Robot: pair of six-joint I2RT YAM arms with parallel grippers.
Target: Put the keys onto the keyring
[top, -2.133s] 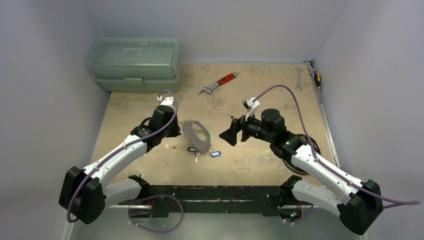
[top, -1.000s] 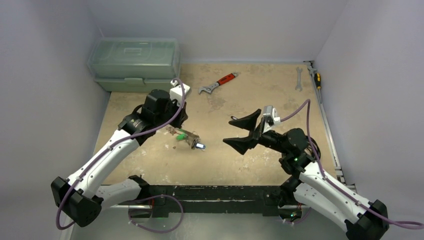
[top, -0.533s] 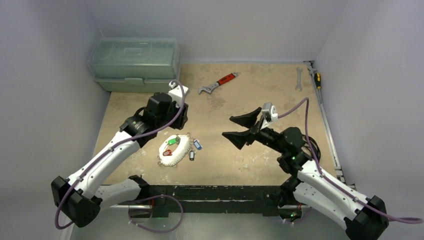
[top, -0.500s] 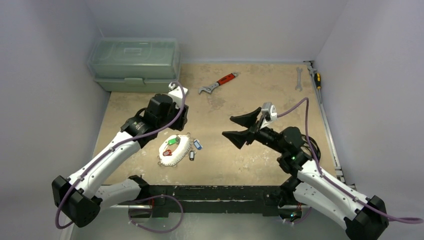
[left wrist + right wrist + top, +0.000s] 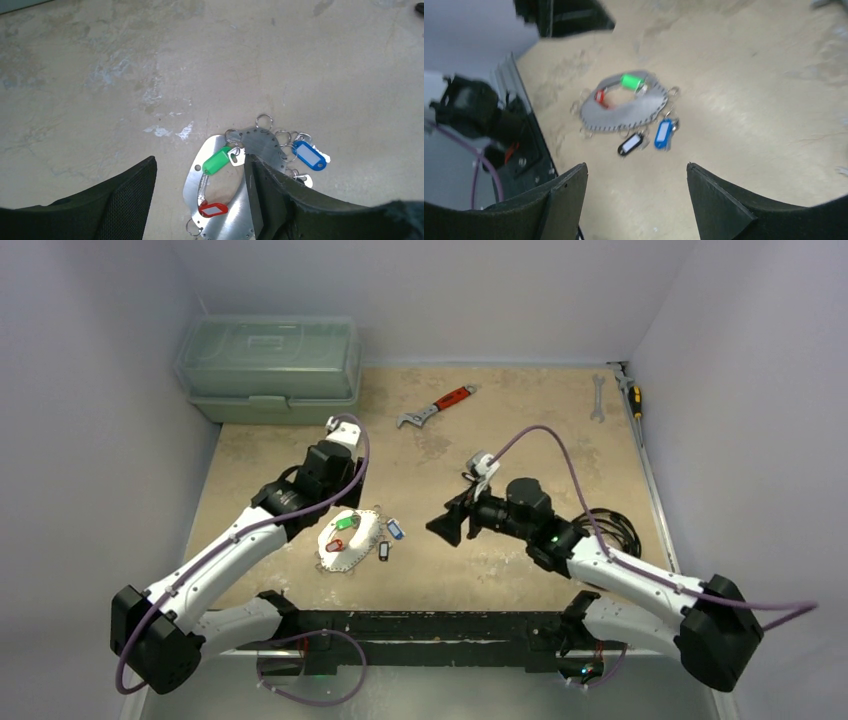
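Left claw (image 5: 338, 508): mine, jaws spread wide and gripping nothing, poised left of centre in the top view. In its own wrist view (image 5: 199, 160) the two black fingers rise from the bottom corners.
Right claw (image 5: 447, 524): also released and empty, just right of centre in the top view. It points left and is well apart from the ring. Its wrist view (image 5: 636, 167) shows both fingers along the bottom edge.
Keyring (image 5: 345, 545): a silvery loop lying flat on the table (image 5: 500, 440), lower left of centre in the top view, right at my left claw. It sits at bottom centre of the left wrist view (image 5: 260, 142), partly behind the right-hand finger, and upper centre of the right wrist view (image 5: 624, 117).
Keys: a green tag (image 5: 218, 160) and a red tag (image 5: 212, 209) lie within the loop. A blue tag (image 5: 663, 134) and a black tag (image 5: 630, 143) lie just outside its rim. I cannot tell which are hooked on.
Background: a green toolbox (image 5: 268, 365) at upper left, a red-handled wrench (image 5: 436, 407) at upper centre and a spanner (image 5: 598, 397) at upper right.
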